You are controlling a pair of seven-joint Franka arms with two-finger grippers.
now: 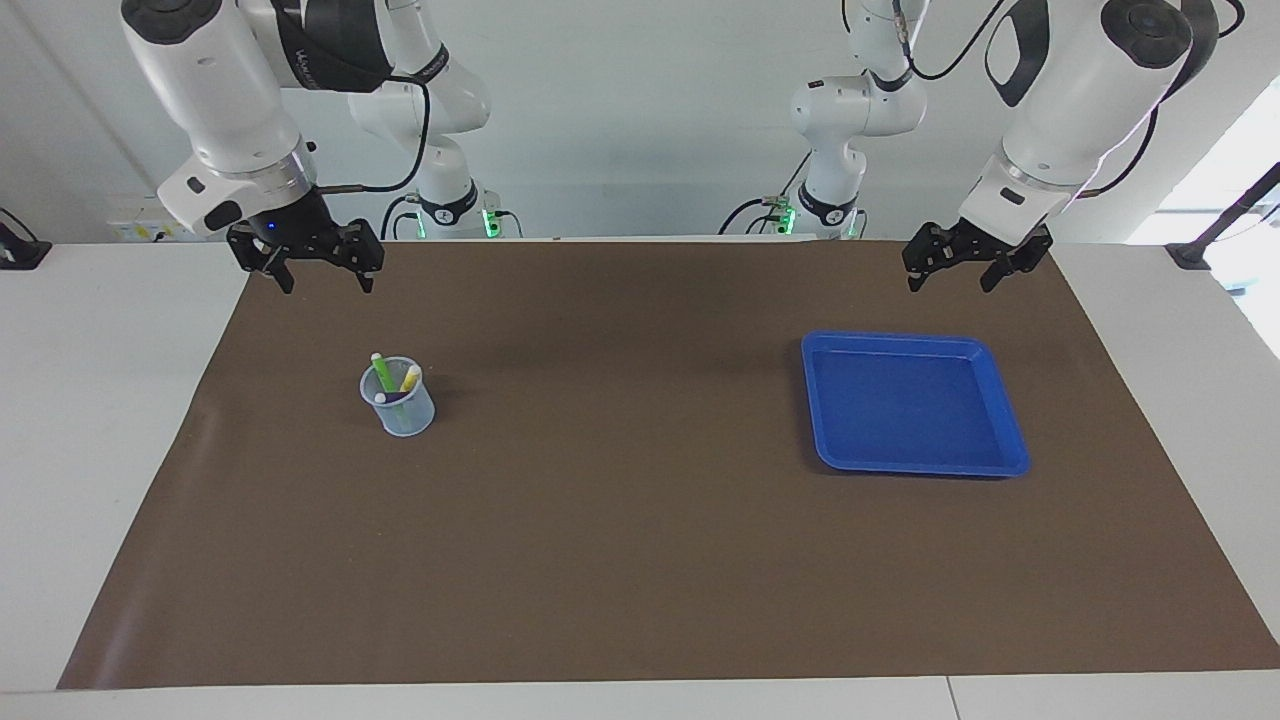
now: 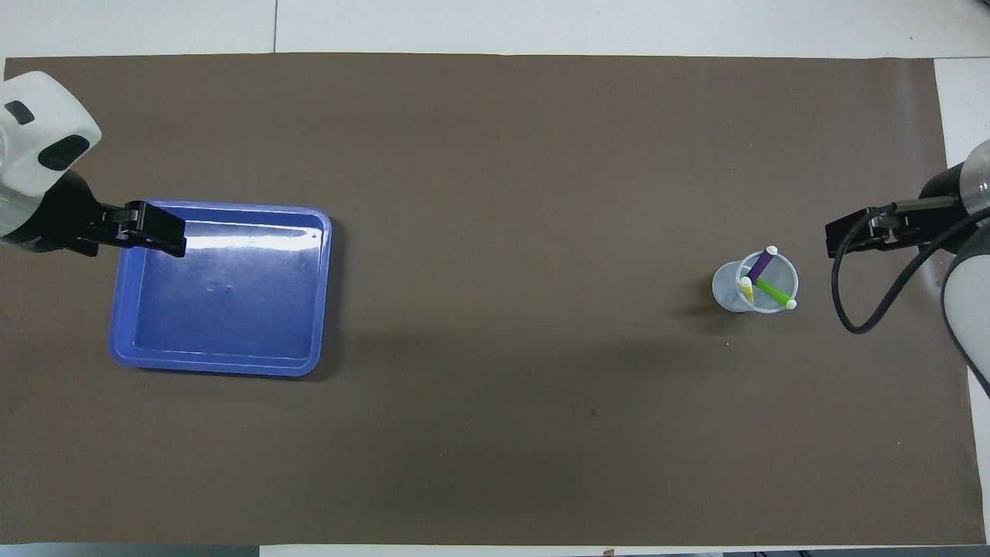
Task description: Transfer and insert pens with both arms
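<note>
A clear plastic cup (image 1: pixel 400 408) (image 2: pixel 731 288) stands on the brown mat toward the right arm's end. Three pens lean in it, pale tips up: the green pen (image 1: pixel 383 373) (image 2: pixel 773 292), the yellow pen (image 1: pixel 410 379) (image 2: pixel 747 292) and the purple pen (image 2: pixel 761 265), which is mostly hidden in the facing view. My right gripper (image 1: pixel 327 286) (image 2: pixel 841 237) hangs open and empty above the mat, apart from the cup. My left gripper (image 1: pixel 948 286) (image 2: pixel 158 230) hangs open and empty over the blue tray's corner.
The empty blue tray (image 1: pixel 910 405) (image 2: pixel 224 305) lies toward the left arm's end. The brown mat (image 1: pixel 640 560) covers most of the white table. The white bases of my two arms (image 1: pixel 840 110), with green lights, stand at the robots' edge.
</note>
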